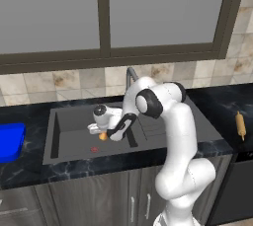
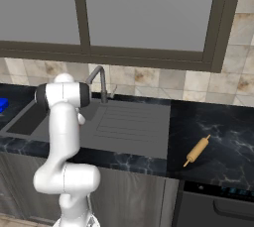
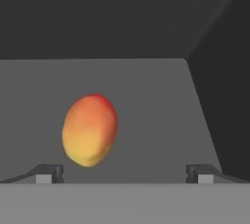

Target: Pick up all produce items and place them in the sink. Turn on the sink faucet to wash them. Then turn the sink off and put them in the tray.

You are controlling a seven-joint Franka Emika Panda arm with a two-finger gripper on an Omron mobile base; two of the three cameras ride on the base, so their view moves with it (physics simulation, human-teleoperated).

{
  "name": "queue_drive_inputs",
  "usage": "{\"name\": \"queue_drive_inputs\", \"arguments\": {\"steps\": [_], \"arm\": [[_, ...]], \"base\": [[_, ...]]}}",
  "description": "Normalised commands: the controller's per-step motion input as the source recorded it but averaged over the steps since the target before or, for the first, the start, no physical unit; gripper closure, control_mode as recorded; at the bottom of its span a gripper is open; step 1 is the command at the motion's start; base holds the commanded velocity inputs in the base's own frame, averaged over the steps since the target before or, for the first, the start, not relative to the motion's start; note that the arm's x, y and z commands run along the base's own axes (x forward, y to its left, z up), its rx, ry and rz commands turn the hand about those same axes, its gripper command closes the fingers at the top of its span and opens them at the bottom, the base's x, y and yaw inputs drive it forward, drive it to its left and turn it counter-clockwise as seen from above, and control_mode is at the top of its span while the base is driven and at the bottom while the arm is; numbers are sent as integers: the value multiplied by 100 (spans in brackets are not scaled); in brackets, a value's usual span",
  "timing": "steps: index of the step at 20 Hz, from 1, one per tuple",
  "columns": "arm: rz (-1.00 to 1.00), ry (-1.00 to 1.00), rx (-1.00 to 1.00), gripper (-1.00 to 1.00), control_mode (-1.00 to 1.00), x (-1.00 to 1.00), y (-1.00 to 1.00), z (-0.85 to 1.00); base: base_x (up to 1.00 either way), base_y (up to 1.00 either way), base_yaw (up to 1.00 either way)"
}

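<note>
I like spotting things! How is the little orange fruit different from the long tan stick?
The fruit is roundish and yellow-orange with a red blush; the rolling pin is long, thin and plain tan. The fruit is in the sink; the rolling pin lies on the black counter. The fruit is right by the open gripper; the rolling pin is far from it.

No readable text, labels, brands or numbers on anything visible.

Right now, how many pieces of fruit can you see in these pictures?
1: the small yellow-orange fruit with a reddish blush lies in the dark grey rectangular sink basin, just ahead of the open tool. The arm may hide others.
</note>
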Motion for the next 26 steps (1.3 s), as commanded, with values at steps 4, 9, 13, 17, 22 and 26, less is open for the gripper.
{"name": "queue_drive_inputs", "arguments": {"steps": [4,9,13,17,22,26], "arm": [[0,4,0,-100,-100,19,0,-17],[0,4,1,-100,-100,22,0,-13],[0,5,1,-100,-100,25,0,-11],[0,5,1,-100,-100,26,0,-11],[0,6,1,-100,-100,21,0,-11],[0,4,1,-100,-100,12,3,-14]], "base": [[0,0,0],[0,0,0],[0,0,0],[0,0,0],[0,0,0],[0,0,0]]}}
